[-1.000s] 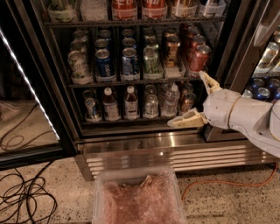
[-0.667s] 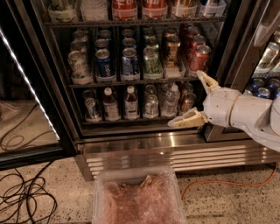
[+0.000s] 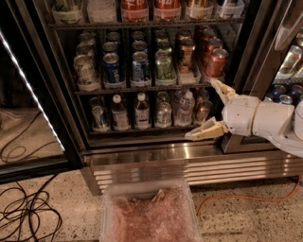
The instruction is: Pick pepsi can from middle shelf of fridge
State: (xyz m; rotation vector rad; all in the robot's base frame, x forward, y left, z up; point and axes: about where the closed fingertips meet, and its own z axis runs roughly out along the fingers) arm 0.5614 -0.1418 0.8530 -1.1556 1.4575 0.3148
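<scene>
The fridge (image 3: 156,163) stands open with its shelves in full view. On the middle shelf (image 3: 142,87) the blue pepsi can (image 3: 140,67) stands upright in the front row. A darker blue can (image 3: 113,70) is on its left and a green-silver can (image 3: 164,66) on its right. My gripper (image 3: 200,109) comes in from the right on a white arm. It is open, with one finger up by the shelf's right end and the other down by the lower shelf. It holds nothing and hangs right of and below the pepsi can.
Small bottles (image 3: 141,111) and cans fill the lower shelf and red cola bottles (image 3: 133,8) the upper one. A red can (image 3: 216,62) stands near my upper finger. A clear plastic bin (image 3: 149,215) sits on the floor ahead. Black cables (image 3: 23,212) lie left, an orange cable (image 3: 246,194) right.
My gripper has turned slightly and stays open. The cans have not moved.
</scene>
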